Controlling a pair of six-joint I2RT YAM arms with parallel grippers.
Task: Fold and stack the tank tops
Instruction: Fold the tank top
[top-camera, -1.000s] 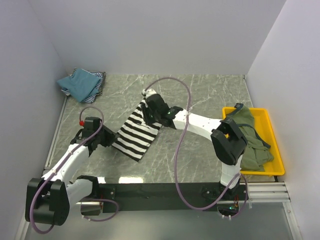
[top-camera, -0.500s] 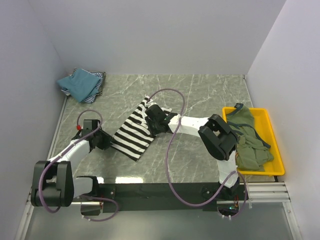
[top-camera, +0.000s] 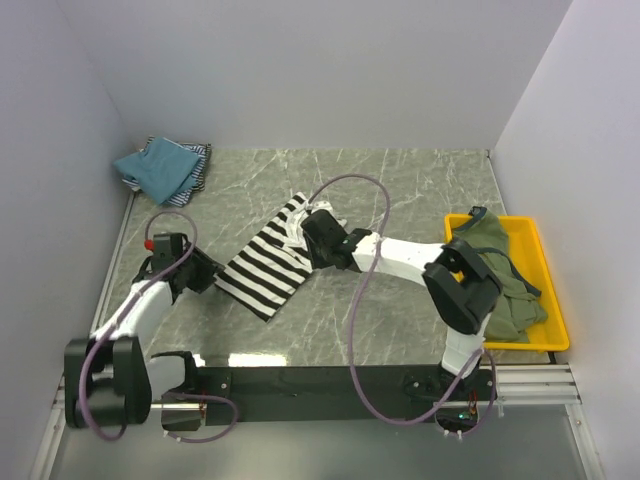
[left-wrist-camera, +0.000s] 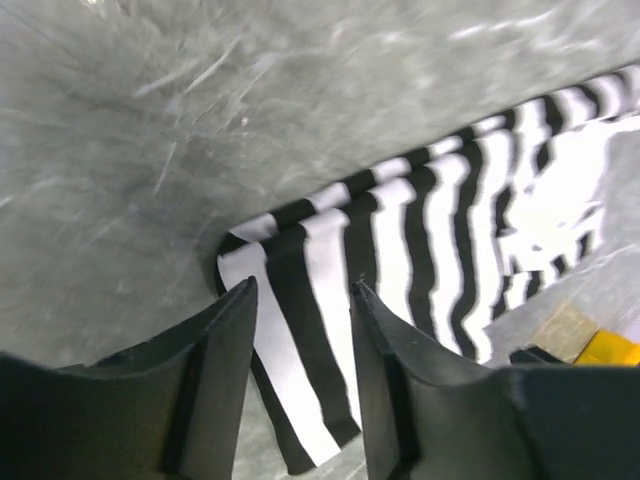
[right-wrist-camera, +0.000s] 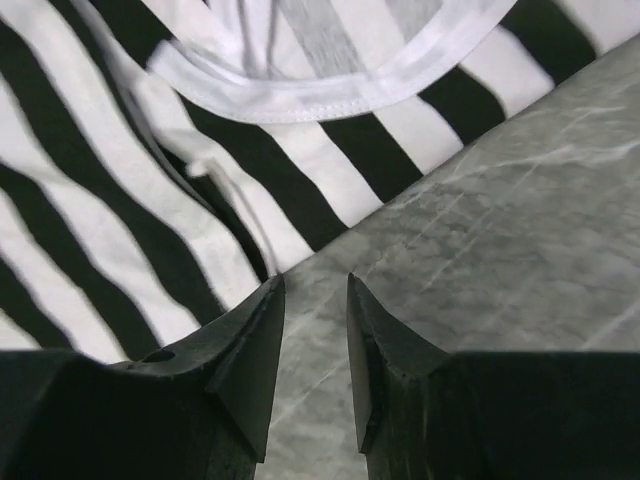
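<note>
Striped top (top-camera: 262, 268) lies ungripped; left end effector (left-wrist-camera: 302, 290), right end effector (right-wrist-camera: 313, 282) parted.

Plain white walls (top-camera: 300, 70) are enclosing a grey-green marbled desk (top-camera: 420, 180) on three sides; soft, even light is falling across it, and a black rail (top-camera: 300, 382) is running along its near edge.

L: my left arm (top-camera: 135, 310) lies low, angled forward and inward; left gripper (left-wrist-camera: 302, 292) pitched down, jaws parted | R: my right arm (top-camera: 400, 256) reaches across to centre, elbow bent; right gripper (right-wrist-camera: 313, 288) pitched down, jaws parted, narrow gap
</note>
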